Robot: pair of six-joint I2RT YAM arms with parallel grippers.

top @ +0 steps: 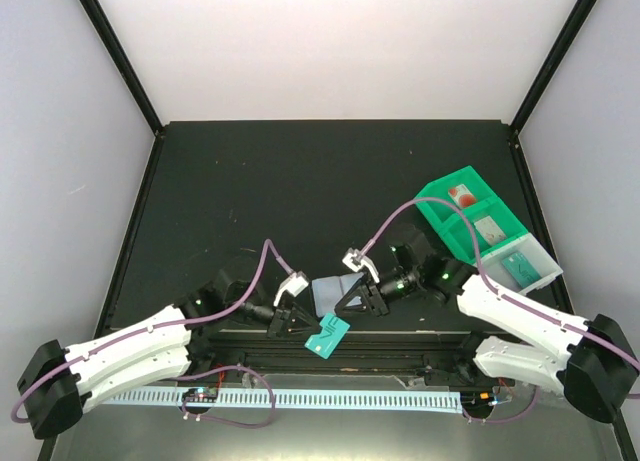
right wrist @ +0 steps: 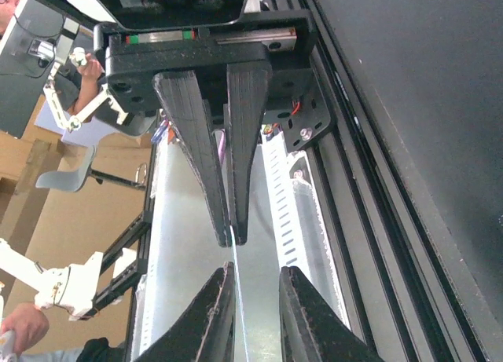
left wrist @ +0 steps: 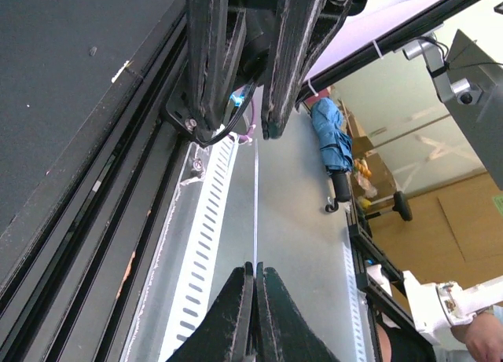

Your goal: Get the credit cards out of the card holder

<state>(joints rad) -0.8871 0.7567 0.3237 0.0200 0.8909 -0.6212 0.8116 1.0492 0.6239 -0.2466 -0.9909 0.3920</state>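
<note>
A teal credit card point(top: 328, 293) hangs in the air between my two grippers, just above the table's front edge. Both wrist views show it edge-on as a thin line point(left wrist: 256, 205) point(right wrist: 235, 256). My left gripper point(top: 303, 313) point(left wrist: 255, 272) is shut on one end of it. My right gripper point(top: 343, 303) point(right wrist: 256, 269) faces it with its jaws apart around the other end; the card runs close to one finger point(right wrist: 220, 315) and stands clear of the other. The card holder lies on the table behind the card.
A green compartment tray point(top: 447, 228) stands at the right with small flat items in it, and a clear bin point(top: 541, 258) adjoins it holding something teal. A slotted white rail point(top: 300, 398) runs along the near edge. Black frame posts stand at the table's back corners.
</note>
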